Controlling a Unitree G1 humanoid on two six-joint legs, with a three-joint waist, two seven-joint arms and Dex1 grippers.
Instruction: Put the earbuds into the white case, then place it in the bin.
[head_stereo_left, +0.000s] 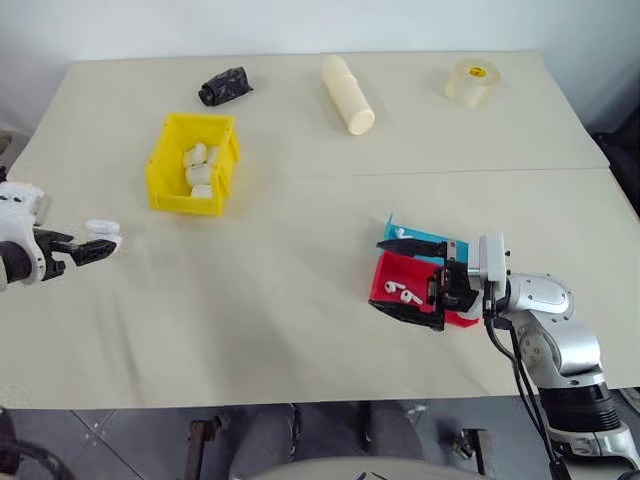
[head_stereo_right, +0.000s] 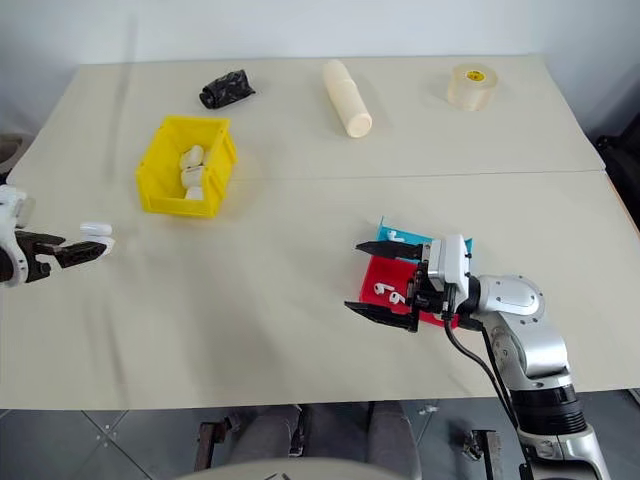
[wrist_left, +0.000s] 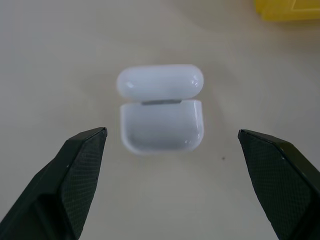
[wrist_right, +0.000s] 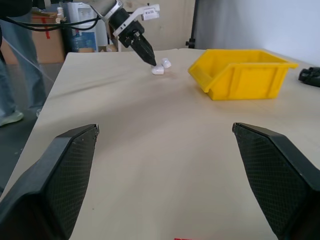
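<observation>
We find the white case (wrist_left: 161, 108) glossy and rounded, lid hinged open, lying on the table just beside the bin (head_stereo_left: 192, 163). The left gripper (head_stereo_left: 92, 249) hovers at it, jaws wide and empty. The left wrist view alone reveals its hinge; the head views alone show two earbuds (head_stereo_left: 403, 293) under the wide-open right gripper (head_stereo_left: 410, 280).

You see a white case (wrist_left: 161, 108), a bright yellow bin (head_stereo_left: 171, 165), white earbuds (head_stereo_left: 404, 293) on a red tray (head_stereo_left: 388, 270), and a beige table (head_stereo_left: 300, 320).
</observation>
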